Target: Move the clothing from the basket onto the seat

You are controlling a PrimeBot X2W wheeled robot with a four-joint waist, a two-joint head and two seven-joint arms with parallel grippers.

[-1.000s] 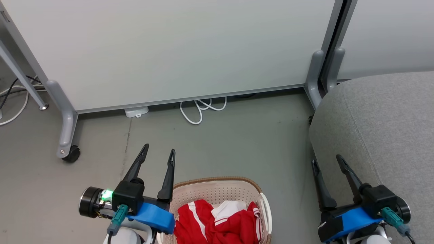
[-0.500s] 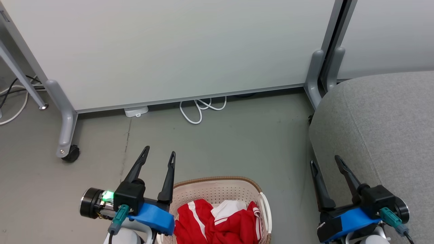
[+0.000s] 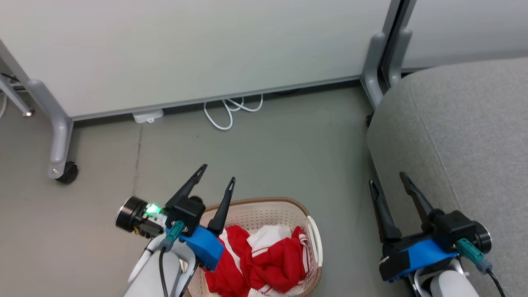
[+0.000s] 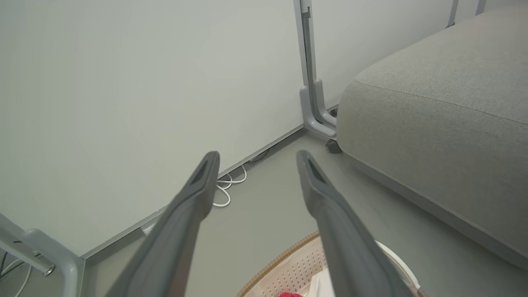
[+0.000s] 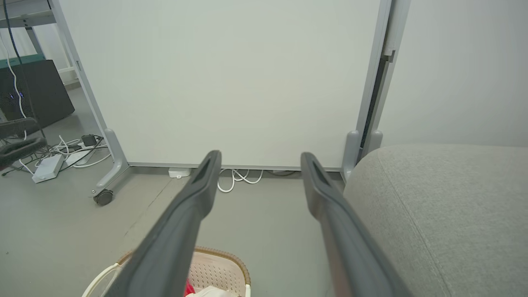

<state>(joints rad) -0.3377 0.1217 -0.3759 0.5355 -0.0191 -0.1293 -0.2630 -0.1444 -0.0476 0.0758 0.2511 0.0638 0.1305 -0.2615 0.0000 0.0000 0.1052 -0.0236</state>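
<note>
The left gripper (image 3: 218,173) hangs with its two dark fingers spread wide and nothing between them. The basket (image 3: 264,201) stands on the floor just below and to the right of these jaws, with the inner finger crossing its far-left rim in the head view. The clothing (image 3: 264,264), a red heap with white stripes and a white panel, lies inside the basket, behind and below the left fingertips and untouched by them. The right gripper (image 3: 387,178) is spread just as wide and is empty, with the basket well off to its left. The seat (image 3: 462,136) lies right beside its outer finger, which overlaps the rounded grey edge; whether they touch cannot be told. Ahead of both pairs of jaws stands a pale partition panel (image 3: 185,49), with a looped white cable (image 3: 225,111) on the floor at its base.
</note>
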